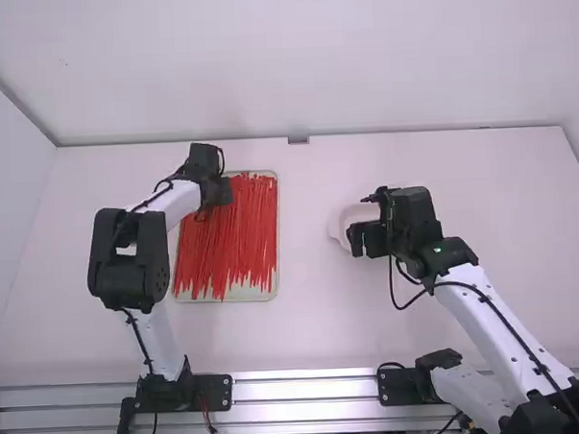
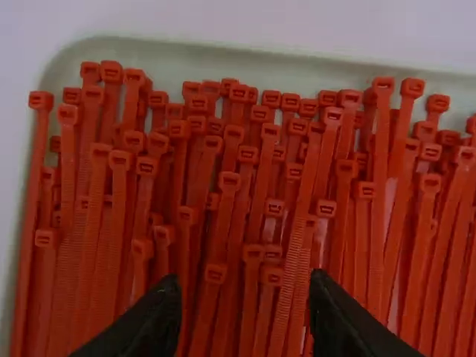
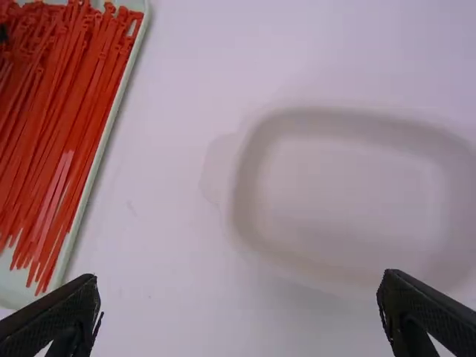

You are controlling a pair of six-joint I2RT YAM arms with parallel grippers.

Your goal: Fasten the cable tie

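Observation:
Several red cable ties (image 1: 229, 241) lie in a heap on a pale green tray (image 1: 272, 194) left of the table's middle. My left gripper (image 1: 210, 203) hangs over the tray's far left part; its open fingers (image 2: 152, 321) sit low over the tie heads (image 2: 245, 193) with nothing gripped. My right gripper (image 1: 367, 237) hovers right of the middle above a white dish (image 1: 340, 226); its fingers (image 3: 63, 312) stand wide open, and the empty dish (image 3: 335, 201) lies below them. The tray's edge and ties (image 3: 52, 119) show off to one side.
The white table (image 1: 441, 172) spreads bare to the right and behind the dish. A wall closes the far edge, and a metal rail (image 1: 297, 385) runs along the front by the arm bases.

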